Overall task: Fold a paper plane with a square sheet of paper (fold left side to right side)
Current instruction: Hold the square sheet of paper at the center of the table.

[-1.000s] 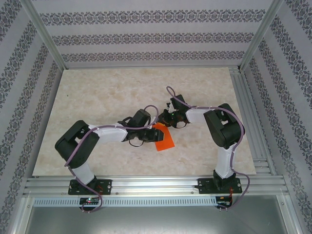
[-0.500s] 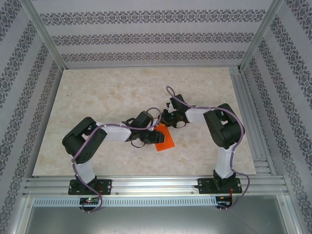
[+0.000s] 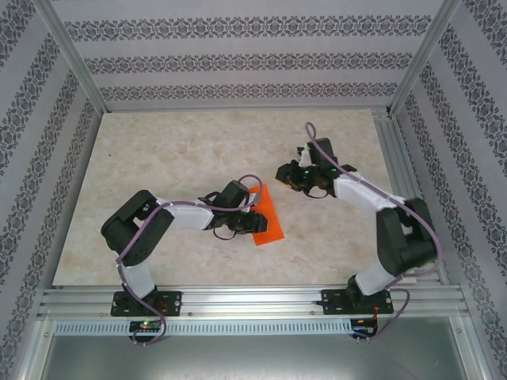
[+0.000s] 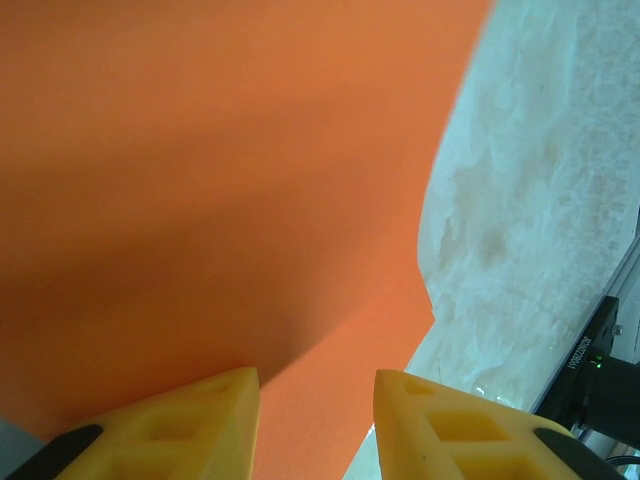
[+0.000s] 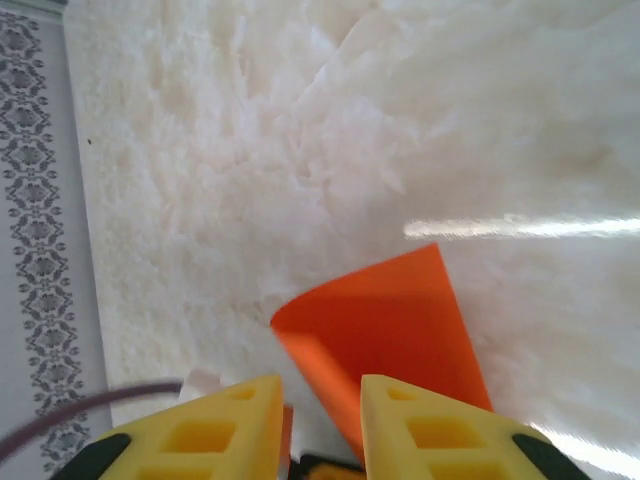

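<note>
Top camera looks down from behind; both wrist cameras closely share the sheet (image 4: 200,200).

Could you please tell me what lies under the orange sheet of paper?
The pale marbled tabletop shows around the square sheet of paper, so it likely runs beneath. The sheet covers that patch, so anything under it is hidden.
</note>
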`<move>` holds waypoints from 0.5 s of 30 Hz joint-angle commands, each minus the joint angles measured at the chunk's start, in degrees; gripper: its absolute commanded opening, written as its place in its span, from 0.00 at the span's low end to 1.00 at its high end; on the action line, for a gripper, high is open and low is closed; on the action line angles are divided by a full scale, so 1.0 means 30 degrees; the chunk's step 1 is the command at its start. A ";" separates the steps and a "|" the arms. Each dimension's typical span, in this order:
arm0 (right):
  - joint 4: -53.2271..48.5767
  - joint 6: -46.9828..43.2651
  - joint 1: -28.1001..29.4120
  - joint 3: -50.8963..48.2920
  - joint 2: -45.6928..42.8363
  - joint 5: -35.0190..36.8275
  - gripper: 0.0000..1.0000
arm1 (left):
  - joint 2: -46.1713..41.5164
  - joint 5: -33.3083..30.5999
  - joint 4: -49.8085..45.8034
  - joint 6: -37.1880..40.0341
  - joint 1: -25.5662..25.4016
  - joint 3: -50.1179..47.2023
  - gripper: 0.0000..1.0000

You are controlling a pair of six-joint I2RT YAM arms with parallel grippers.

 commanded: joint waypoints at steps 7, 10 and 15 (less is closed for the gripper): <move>-0.0834 0.0894 0.1711 -0.5985 -0.3079 -0.1014 0.15 | -0.0035 -0.0798 -0.0873 0.0348 -0.0380 0.0058 0.37; -0.0135 0.1643 0.2627 -0.6777 -0.3126 -0.1054 0.14 | -0.0161 -0.0895 -0.0961 0.0314 -0.0379 0.0070 0.37; 0.0567 0.2061 0.3516 -0.7041 -0.1992 -0.1067 0.14 | -0.0314 -0.1047 -0.1119 0.0299 -0.0378 0.0102 0.37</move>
